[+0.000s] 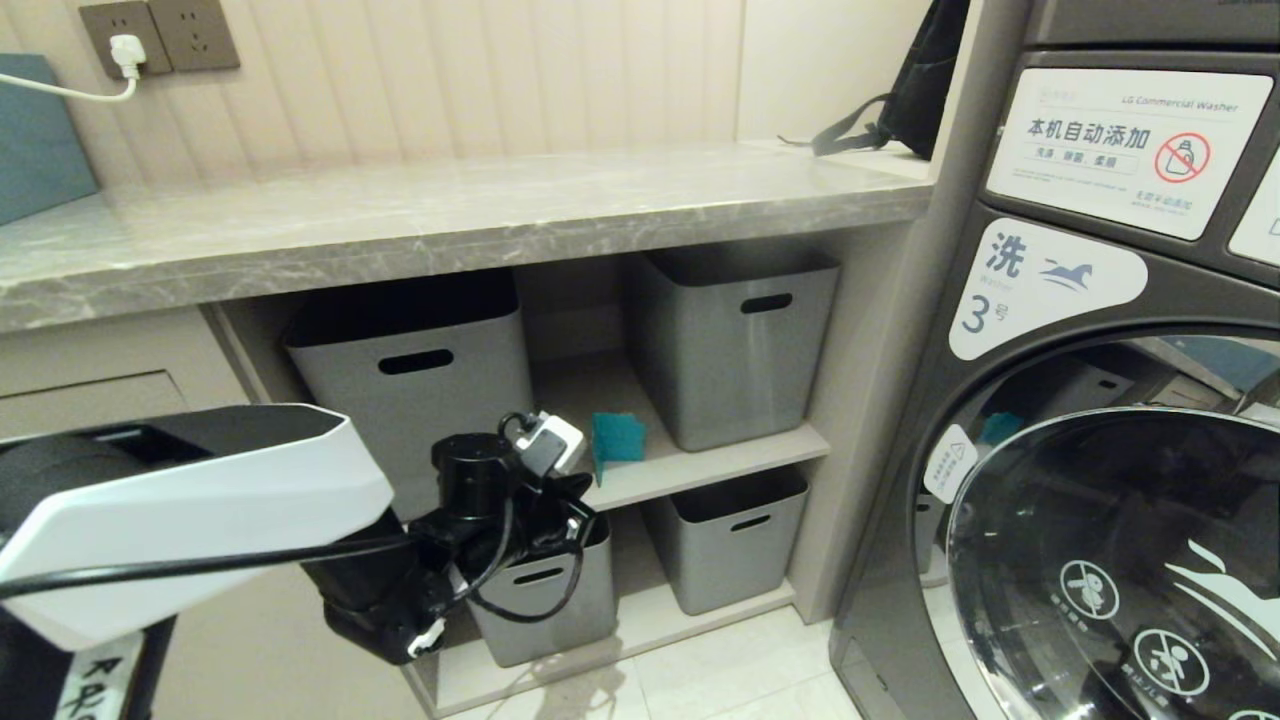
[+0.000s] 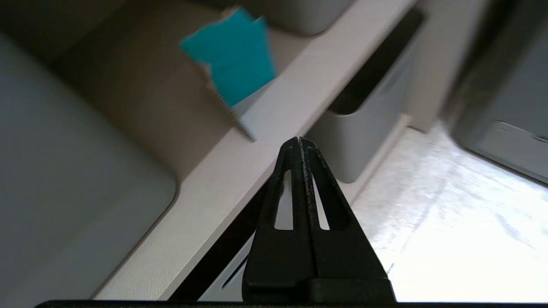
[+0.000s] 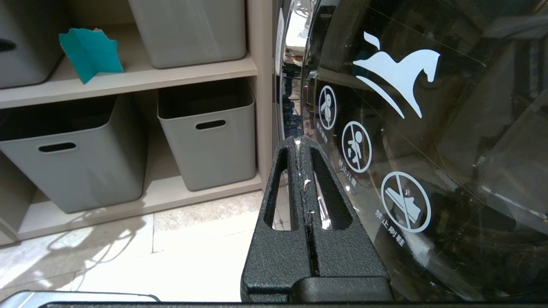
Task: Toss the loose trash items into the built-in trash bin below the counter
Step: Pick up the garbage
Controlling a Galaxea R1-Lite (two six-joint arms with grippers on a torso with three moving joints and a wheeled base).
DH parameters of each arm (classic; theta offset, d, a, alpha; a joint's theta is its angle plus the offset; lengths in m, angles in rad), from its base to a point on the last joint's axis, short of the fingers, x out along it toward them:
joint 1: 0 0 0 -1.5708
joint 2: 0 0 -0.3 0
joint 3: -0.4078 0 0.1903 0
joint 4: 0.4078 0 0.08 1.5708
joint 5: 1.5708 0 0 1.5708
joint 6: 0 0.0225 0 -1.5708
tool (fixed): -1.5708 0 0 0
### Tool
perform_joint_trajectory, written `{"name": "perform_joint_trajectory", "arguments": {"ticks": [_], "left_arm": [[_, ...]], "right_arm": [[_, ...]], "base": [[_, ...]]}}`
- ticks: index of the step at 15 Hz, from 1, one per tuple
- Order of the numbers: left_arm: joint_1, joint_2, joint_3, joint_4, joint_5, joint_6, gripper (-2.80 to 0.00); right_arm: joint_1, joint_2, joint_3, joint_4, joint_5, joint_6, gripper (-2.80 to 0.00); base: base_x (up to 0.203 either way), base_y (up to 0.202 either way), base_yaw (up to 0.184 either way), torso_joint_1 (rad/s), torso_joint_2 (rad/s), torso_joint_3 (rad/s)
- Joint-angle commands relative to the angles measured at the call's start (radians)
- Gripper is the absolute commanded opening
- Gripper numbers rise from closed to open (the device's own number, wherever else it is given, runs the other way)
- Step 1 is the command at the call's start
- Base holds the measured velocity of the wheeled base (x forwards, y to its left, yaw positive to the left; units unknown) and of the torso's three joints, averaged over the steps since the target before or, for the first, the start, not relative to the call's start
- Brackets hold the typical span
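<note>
Left tool (image 2: 299, 143) low before the shelving, fingers pressed together, holding nothing, its tip just short of the upper shelf (image 2: 274, 115) edge. Right tool (image 3: 302, 143) closed too, empty, parked beside the washer door (image 3: 406, 128). Teal wrapper (image 1: 617, 438) stands on that shelf between two grey storage boxes (image 1: 735, 345), near the front edge. Counter (image 1: 450, 215) above and behind. Flap panel of the bin not identifiable.
</note>
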Motion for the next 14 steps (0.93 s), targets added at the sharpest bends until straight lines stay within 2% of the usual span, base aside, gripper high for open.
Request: {"name": "perform_joint_trajectory", "arguments": {"ticks": [1, 3, 5, 9, 14], "left_arm": [[-0.001, 0.058, -0.026, -0.006, 0.026, -0.012, 0.00], [0.000, 0.071, -0.031, -0.004, 0.057, -0.020, 0.00], [-0.003, 0.085, -0.054, 0.000, 0.110, -0.077, 0.00], [-0.020, 0.111, -0.129, 0.010, 0.120, -0.195, 0.00], [-0.021, 0.165, -0.233, 0.069, 0.130, -0.210, 0.00]], "right_arm": [[0.001, -0.002, 0.000, 0.000, 0.001, 0.000, -2.80], [0.000, -0.002, 0.000, 0.000, 0.000, 0.000, -2.80], [0.000, -0.002, 0.000, 0.000, 0.000, 0.000, -2.80], [0.000, 0.000, 0.000, 0.000, 0.000, 0.000, -2.80], [0.000, 0.000, 0.000, 0.000, 0.000, 0.000, -2.80]], "base": [[0.000, 0.000, 0.000, 0.000, 0.00, 0.000], [0.000, 0.000, 0.000, 0.000, 0.00, 0.000], [0.000, 0.000, 0.000, 0.000, 0.00, 0.000], [0.000, 0.000, 0.000, 0.000, 0.00, 0.000], [0.000, 0.000, 0.000, 0.000, 0.00, 0.000]]}}
